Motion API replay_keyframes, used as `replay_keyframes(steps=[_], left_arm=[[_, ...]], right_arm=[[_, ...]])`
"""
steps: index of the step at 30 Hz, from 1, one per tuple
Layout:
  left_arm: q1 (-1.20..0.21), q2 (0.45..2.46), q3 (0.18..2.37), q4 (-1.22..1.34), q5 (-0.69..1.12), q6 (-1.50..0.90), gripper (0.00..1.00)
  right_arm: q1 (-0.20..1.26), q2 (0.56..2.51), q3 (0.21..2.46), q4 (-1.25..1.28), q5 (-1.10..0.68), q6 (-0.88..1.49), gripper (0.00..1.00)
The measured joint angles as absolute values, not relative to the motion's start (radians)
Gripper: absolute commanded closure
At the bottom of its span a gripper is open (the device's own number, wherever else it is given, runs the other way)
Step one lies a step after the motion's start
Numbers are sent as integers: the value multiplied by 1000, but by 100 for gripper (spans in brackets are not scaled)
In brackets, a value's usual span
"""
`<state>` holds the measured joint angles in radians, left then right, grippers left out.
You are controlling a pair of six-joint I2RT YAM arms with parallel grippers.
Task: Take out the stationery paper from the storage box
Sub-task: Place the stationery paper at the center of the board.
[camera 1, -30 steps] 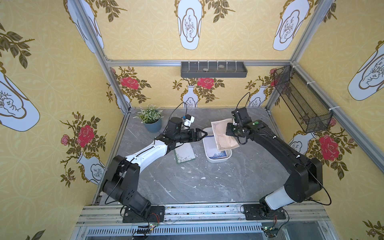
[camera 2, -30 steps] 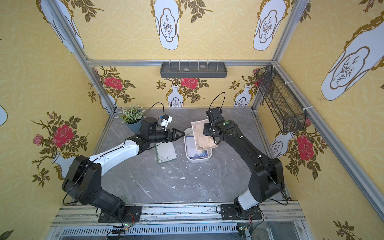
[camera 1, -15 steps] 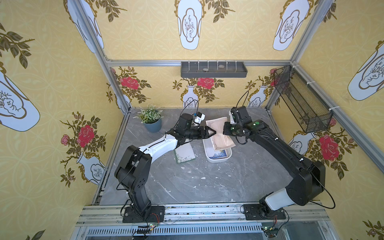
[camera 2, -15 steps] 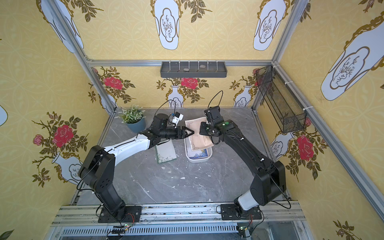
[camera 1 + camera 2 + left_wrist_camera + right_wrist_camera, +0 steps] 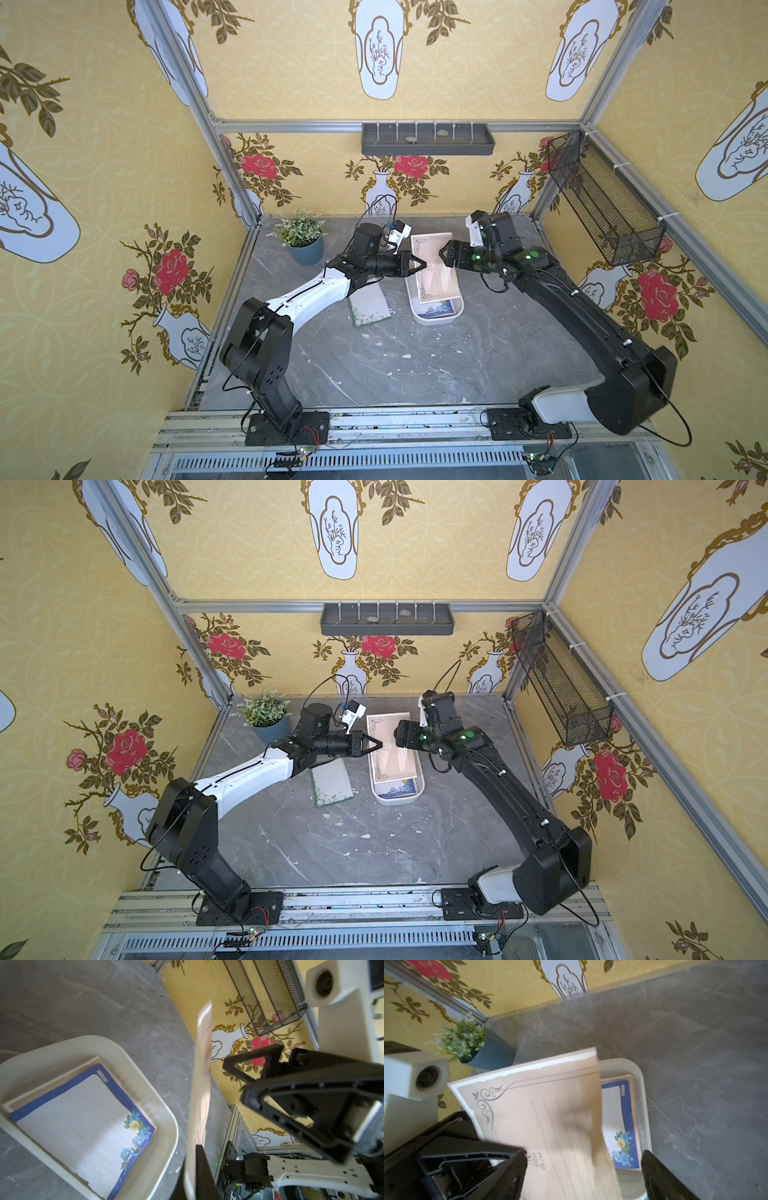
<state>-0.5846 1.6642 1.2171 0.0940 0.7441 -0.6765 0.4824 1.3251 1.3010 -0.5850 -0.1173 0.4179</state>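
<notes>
stationery paper, a tan sheet, sits raised over the storage box at centre frame in both top views. the left gripper is clamped on its frame-left edge. the right gripper has its jaws apart at the opposite edge. a blue-bordered sheet lies inside the box.

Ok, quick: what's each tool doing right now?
Left tool: closed on the tan sheet.
Right tool: open, holding nothing.
</notes>
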Motion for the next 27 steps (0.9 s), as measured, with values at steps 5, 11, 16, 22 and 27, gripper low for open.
replay_keyframes(steps=[5, 11, 16, 22, 27], left_arm=[[-566, 1617, 1208, 134, 904, -678, 100], [-567, 1569, 1208, 166, 1008, -677, 100], [-570, 1551, 1209, 190, 1032, -682, 100], [-569, 1551, 1209, 203, 1036, -693, 100], [-569, 1551, 1209, 209, 1036, -700, 100]], right_arm=[[247, 1070, 1105, -389, -459, 400, 1], [142, 990, 899, 17, -975, 555, 7], [138, 1053, 833, 270, -1171, 693, 18], [176, 1127, 832, 411, -1253, 768, 30], [182, 1151, 834, 443, -1273, 780, 52]])
